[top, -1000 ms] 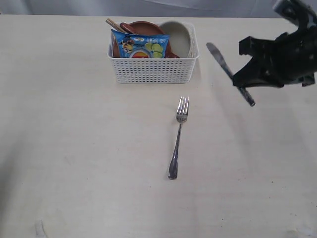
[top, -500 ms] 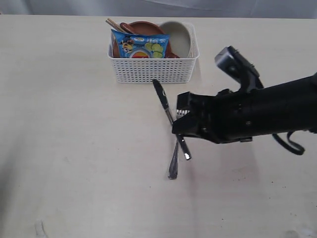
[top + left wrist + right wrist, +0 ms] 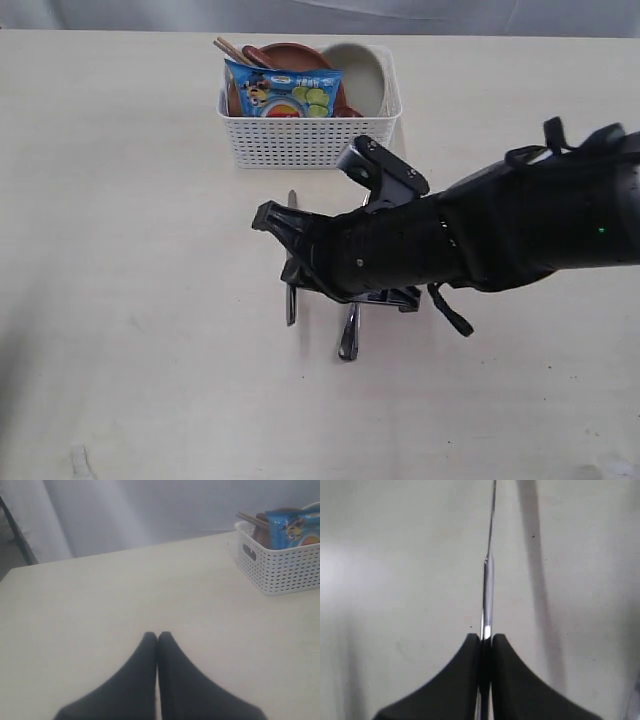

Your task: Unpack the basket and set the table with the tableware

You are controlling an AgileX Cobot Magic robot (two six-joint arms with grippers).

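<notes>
Since a second ago, our right gripper point(image 3: 291, 262) has swung from beside the basket point(image 3: 310, 142) across the middle of the table point(image 3: 120, 250), carrying the knife point(image 3: 291, 308) with it. The fork point(image 3: 348, 342) and the basket have not moved.

We see the right gripper's fingers clamped on the knife partway along its handle. In the right wrist view the blade runs straight out from between the fingertips, thin edge towards the camera. From the exterior view the knife points towards the basket, its tip short of the basket's front wall and its handle end showing below the gripper. It seems to hang low over the table, but we cannot tell whether it touches.

The fork lies just to the right of the knife and roughly parallel to it. Only its handle end and the tips of its tines show; the rest is hidden under our arm.

Our left gripper point(image 3: 157, 636) has its fingers pressed together on nothing, over bare table well apart from the basket.

The basket holds the bowl point(image 3: 362, 78), the plate point(image 3: 290, 55), the chopsticks point(image 3: 228, 47) and a blue chip bag point(image 3: 285, 92).
</notes>
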